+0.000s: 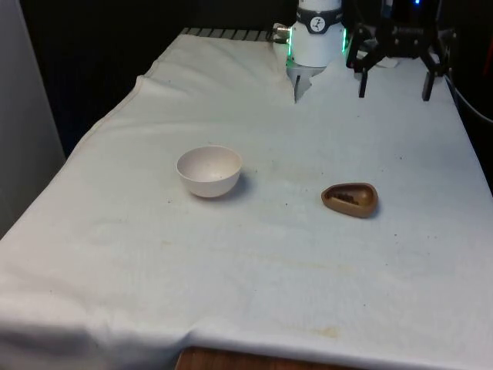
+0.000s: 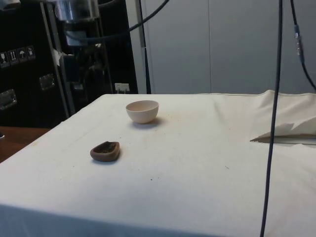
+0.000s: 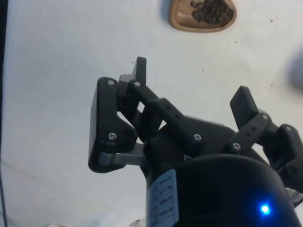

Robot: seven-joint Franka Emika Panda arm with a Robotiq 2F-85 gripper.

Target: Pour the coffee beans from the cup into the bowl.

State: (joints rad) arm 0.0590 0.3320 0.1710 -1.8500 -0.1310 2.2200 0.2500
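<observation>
Spread wide and holding nothing, my pincer (image 1: pixel 393 81) hangs above the far end of the bench (image 1: pixel 254 262), toward the front view's right; its 2 black fingers (image 3: pixel 140 71) are blocky and angular, with a clear gap between them. A white cloth (image 2: pixel 207 148) with a faint weave and a few small specks covers the bench. The cup (image 1: pixel 350 200) is a low, brown, rounded-triangular dish, matte like wood or clay, lying on the cloth well apart from my pincer, nearer the camera. Dark coffee beans (image 3: pixel 210 10) are heaped inside it. The bowl (image 1: pixel 209 170) is smooth, round and off-white, standing upright towards the front view's left of the cup, well apart from it.
</observation>
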